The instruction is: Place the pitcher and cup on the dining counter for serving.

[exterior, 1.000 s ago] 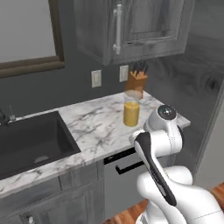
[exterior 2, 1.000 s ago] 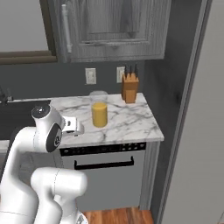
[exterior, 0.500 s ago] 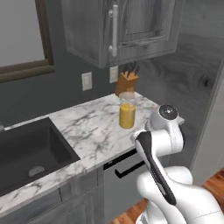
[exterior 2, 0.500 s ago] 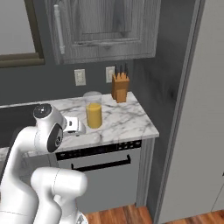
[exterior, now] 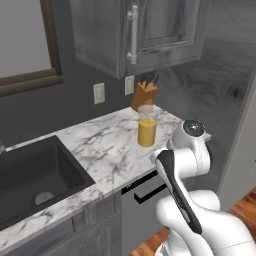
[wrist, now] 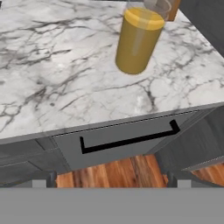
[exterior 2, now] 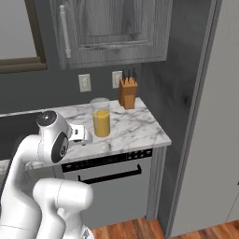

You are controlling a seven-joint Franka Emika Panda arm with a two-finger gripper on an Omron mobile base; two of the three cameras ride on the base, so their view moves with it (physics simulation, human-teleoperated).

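The pitcher, a clear glass cylinder of orange-yellow liquid, stands upright on the marble counter beside the black sink. My gripper hovers in front of the counter's front edge, short of the pitcher and to its left in the right base view. It is open, its fingertips wide apart with nothing between them. In the hand view the pitcher sits at the upper middle, well beyond the tips. The green cup and the dining counter are out of view.
A wooden knife block stands against the wall just behind the pitcher. Upper cabinets hang above. A dark panel with a black handle sits under the counter. A tall grey wall panel closes off the right.
The whole scene has shifted a little leftward in both base views, so the base has moved. The pitcher stays put on the counter and the arm keeps its pose.
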